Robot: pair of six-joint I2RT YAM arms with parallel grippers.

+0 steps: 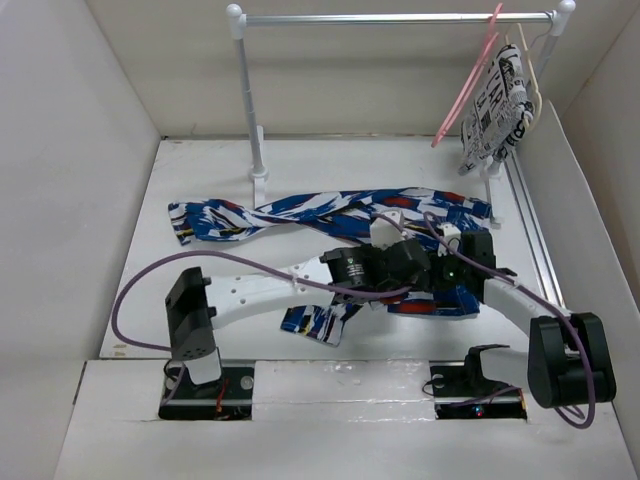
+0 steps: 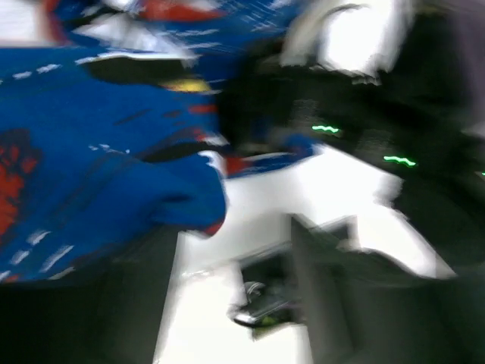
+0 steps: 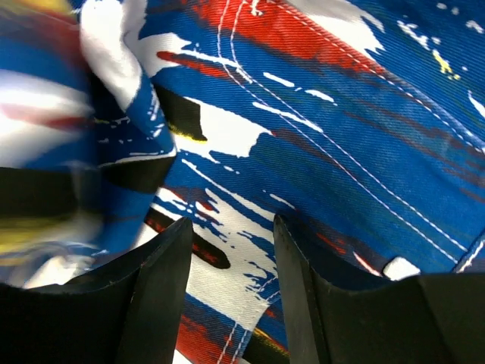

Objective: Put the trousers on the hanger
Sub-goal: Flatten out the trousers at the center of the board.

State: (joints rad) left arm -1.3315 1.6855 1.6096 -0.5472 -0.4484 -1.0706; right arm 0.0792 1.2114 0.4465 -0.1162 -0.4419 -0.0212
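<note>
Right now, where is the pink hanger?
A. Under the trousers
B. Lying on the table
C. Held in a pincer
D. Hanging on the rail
D: the pink hanger hooks over the rail at the back, up off the table.

The left arm and right arm share black joints, white links, purple cables.
</note>
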